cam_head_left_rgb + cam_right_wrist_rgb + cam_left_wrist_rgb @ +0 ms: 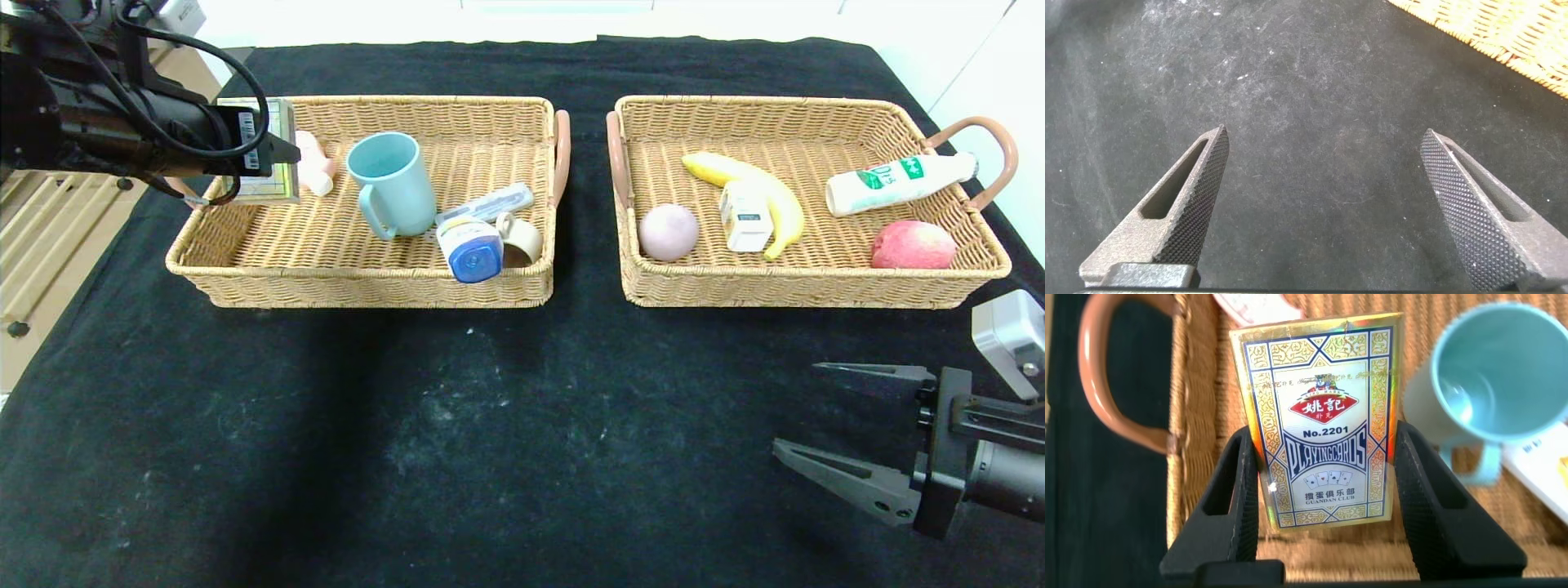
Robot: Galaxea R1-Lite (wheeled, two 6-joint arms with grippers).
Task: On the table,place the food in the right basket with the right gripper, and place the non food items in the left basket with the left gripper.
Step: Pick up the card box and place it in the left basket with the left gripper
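Currently the playing-card box [1321, 425] is clamped between both fingers of the left gripper [1323, 498], held above the far-left corner of the left basket [245, 282], near its brown handle [1114, 392]; label side faces the wrist cam, reads "No.2201 PLAYINGCARDS".

Left basket contents: teal mug [392, 184] upright, just beside the box; pinkish tube [314, 163] behind gripper, partly hidden; white bottle w/ blue cap [469, 249] lying on its side at the near-right corner; tape roll [520, 239] touching it; flat clear-packed item [486, 204] behind those.

Right basket [808, 290]: banana [747, 192] w/ small white box [745, 216] lying against it; pale purple ball-like fruit [669, 232] at left; red apple [913, 245] near right; white-green bottle [898, 184] on its side, resting at the far-right by the handle.

Right gripper [824, 425] sits low at near-right, over black cloth [490, 441], fingers spread wide, nothing between them; well apart from baskets.
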